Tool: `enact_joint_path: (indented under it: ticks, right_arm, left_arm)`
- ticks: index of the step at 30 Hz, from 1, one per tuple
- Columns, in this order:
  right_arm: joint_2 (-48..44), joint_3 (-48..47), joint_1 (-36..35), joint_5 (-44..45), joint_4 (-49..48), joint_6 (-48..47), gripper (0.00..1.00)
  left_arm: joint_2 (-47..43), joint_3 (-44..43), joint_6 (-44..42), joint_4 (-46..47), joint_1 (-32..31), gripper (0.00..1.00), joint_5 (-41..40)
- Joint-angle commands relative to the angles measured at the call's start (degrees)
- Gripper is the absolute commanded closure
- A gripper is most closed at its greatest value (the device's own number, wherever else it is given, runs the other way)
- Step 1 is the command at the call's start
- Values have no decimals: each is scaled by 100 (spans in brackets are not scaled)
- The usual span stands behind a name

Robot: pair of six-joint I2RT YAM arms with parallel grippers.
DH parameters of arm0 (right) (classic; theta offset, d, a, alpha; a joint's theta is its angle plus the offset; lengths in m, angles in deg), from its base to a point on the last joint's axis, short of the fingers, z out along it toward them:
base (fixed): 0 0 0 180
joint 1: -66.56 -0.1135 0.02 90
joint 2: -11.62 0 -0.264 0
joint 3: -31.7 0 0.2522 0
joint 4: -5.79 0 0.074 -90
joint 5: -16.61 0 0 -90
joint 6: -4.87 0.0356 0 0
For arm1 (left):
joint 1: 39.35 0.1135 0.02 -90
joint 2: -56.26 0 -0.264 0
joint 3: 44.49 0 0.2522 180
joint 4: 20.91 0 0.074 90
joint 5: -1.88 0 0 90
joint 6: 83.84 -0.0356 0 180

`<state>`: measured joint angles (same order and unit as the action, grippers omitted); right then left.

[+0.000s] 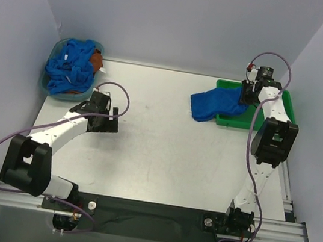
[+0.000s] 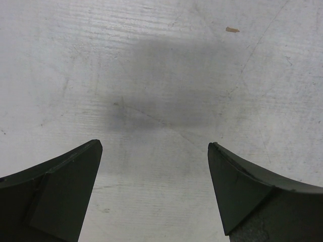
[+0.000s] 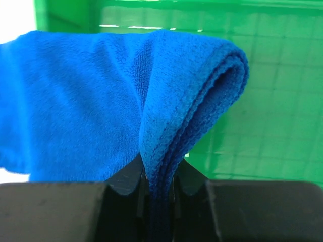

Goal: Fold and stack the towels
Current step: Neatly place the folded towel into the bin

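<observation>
Pinching a folded blue towel (image 3: 75, 111) by its layered edge in the right gripper (image 3: 156, 187), jaws clenched tight on the cloth. Draping that towel leftward across the left rim of the green tray (image 1: 286, 103) at far right and down onto the table (image 1: 163, 152). Holding the left gripper (image 2: 154, 146) spread wide and empty over bare table at left. Keeping other towels (image 1: 65, 71) heaped with an orange-brown cloth (image 1: 97, 60) inside the basket (image 1: 51, 61) at far left.

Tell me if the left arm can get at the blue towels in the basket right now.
Probably yes. The left gripper is open and empty over the table, the basket sits just beyond it, open-topped, and nothing stands between it and the heaped towels.
</observation>
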<state>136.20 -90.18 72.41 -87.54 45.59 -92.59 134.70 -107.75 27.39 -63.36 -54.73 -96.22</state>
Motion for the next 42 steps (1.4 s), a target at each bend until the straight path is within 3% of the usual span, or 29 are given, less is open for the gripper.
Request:
enact_joint_path:
  ticks: [1,14,23,42]
  right_arm:
    - [234,-359,101,457,182,-519,100]
    - [1042,-1247,365,1045,85,-817,100]
    - [1078,-1151,505,1696,-178,-1178,100]
    - [1095,-1071,698,2004,-416,-1143,98]
  left_arm:
    - [198,-289,-40,188,26,3,-16]
    - [471,-254,-40,241,26,3,-51]
    - [655,-280,-23,250,26,3,10]
    - [735,-298,-5,250,35,3,89]
